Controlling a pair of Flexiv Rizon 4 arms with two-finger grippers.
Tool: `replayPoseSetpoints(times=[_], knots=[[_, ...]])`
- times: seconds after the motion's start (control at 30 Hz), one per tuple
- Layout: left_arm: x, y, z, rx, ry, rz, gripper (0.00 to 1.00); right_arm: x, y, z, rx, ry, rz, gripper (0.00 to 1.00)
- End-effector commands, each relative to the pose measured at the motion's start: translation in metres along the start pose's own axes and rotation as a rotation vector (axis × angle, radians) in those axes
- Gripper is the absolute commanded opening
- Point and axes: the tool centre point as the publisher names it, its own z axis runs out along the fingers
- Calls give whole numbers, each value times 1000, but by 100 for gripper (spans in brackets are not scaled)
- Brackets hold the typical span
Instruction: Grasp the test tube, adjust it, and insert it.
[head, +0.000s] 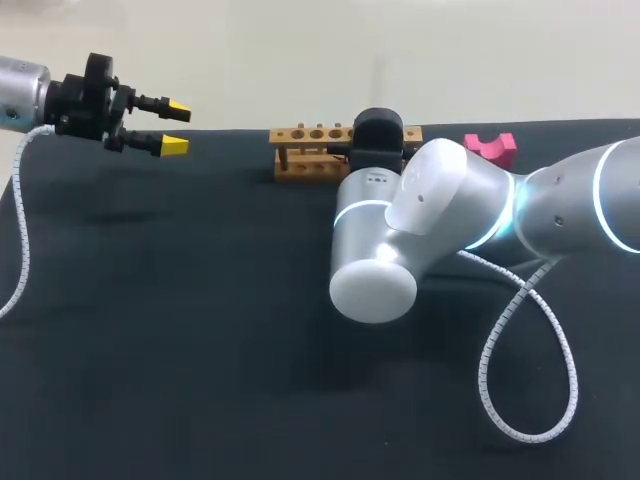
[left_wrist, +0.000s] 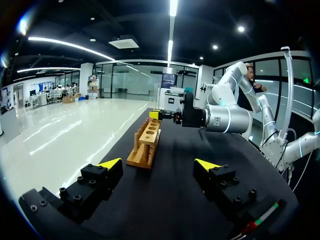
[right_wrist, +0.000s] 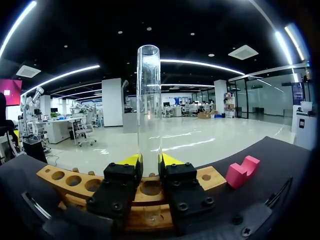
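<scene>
In head view the right arm (head: 430, 220) blocks part of the wooden rack's right half and what the right jaws hold. Right wrist view shows the right jaws pinching an upright glass test tube (right_wrist: 149, 110), lower end in a rack hole. The left jaws are spread, well apart from the rack; pink block (head: 490, 148) near it.

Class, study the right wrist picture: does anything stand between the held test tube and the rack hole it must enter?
Nothing visible does. The right gripper is shut on the upright test tube, directly over a hole of the wooden rack, and the tube's lower end seems to be at or in that hole. The pink block lies beside the rack, clear of it.
</scene>
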Motion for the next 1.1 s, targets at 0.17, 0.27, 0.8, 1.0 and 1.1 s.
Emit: replayPoseSetpoints(times=[0.17,0.27,0.8,1.0,1.1], knots=[[1,3,0,7,-1,1,100,-4,-2,0,12,-11,2,48],[1,3,0,7,-1,1,100,-6,-2,-1,13,-16,1,48],[1,3,0,7,-1,1,100,-28,-2,-33,-99,32,30,100],[1,3,0,7,-1,1,100,-38,-1,-54,-156,47,39,100],[1,3,0,7,-1,1,100,-40,0,-63,-166,51,36,100]])
